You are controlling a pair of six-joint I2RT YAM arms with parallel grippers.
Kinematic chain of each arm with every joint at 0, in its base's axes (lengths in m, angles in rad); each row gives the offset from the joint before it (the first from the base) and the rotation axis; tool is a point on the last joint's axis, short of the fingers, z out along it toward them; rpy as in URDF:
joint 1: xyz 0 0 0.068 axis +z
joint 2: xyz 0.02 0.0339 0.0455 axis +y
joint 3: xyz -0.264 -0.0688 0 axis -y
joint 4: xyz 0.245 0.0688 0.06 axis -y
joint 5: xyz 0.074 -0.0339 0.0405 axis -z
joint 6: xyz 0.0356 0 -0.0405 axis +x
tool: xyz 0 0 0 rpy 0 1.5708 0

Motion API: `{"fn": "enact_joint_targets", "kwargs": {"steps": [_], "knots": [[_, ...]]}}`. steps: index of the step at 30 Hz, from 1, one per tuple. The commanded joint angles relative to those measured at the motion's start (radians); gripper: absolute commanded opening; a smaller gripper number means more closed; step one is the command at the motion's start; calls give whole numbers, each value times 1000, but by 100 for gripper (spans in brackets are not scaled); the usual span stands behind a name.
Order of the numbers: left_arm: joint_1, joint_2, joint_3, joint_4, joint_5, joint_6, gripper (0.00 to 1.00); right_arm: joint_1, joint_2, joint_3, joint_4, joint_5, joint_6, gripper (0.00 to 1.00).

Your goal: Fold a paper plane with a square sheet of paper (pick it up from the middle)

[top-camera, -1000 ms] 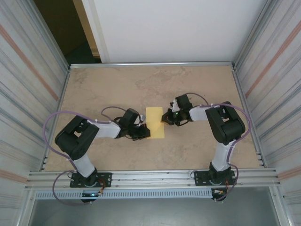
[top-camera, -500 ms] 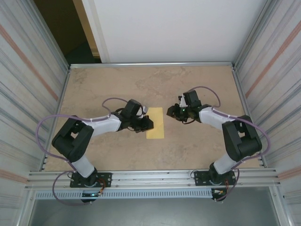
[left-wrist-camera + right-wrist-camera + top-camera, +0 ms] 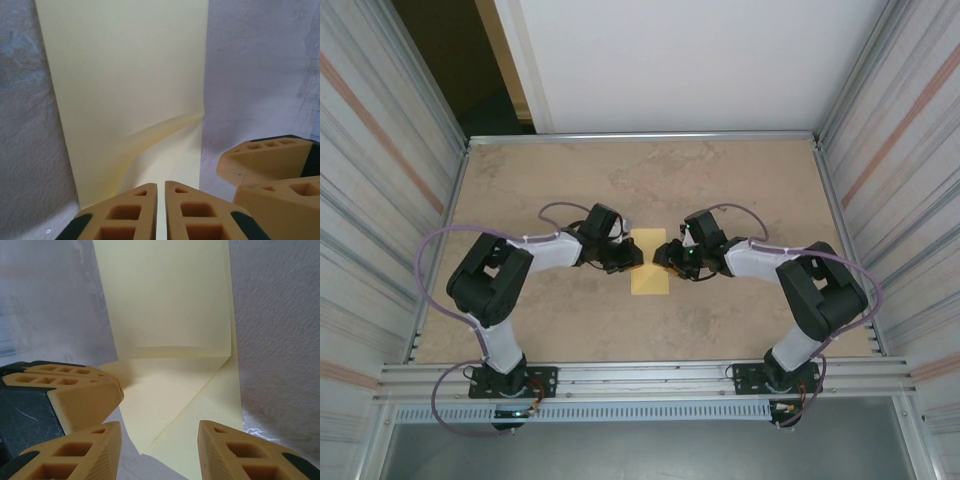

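Square sheet of paper (image 3: 650, 281), plain pale yellow, creased

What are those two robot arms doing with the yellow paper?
They are folding it into a paper plane. The yellow paper lies on the table, folded into a narrow rectangle, with no plane shape yet. The left claw looks pinched shut on one edge, and a flap there lifts a little. The right claw is open at the opposite edge, holding nothing.
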Motion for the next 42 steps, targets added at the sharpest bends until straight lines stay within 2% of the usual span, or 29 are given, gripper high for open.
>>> {"fn": "enact_joint_targets", "kwargs": {"steps": [1,13,21,27,33,42], "knots": [[3,22,14,-36,-19,29,13,14,25,6,44,17,69,42],[18,67,-34,-9,-25,-3,14,21,83,8,64,33,142,43],[20,63,-58,6,-24,-16,14,28,111,22,78,40,148,34],[20,56,-68,12,-24,-20,14,29,123,28,88,57,162,32],[22,50,-73,10,-29,-20,13,28,82,3,108,92,160,24],[21,50,-73,12,-26,-20,13,28,79,1,108,98,153,22]]}}
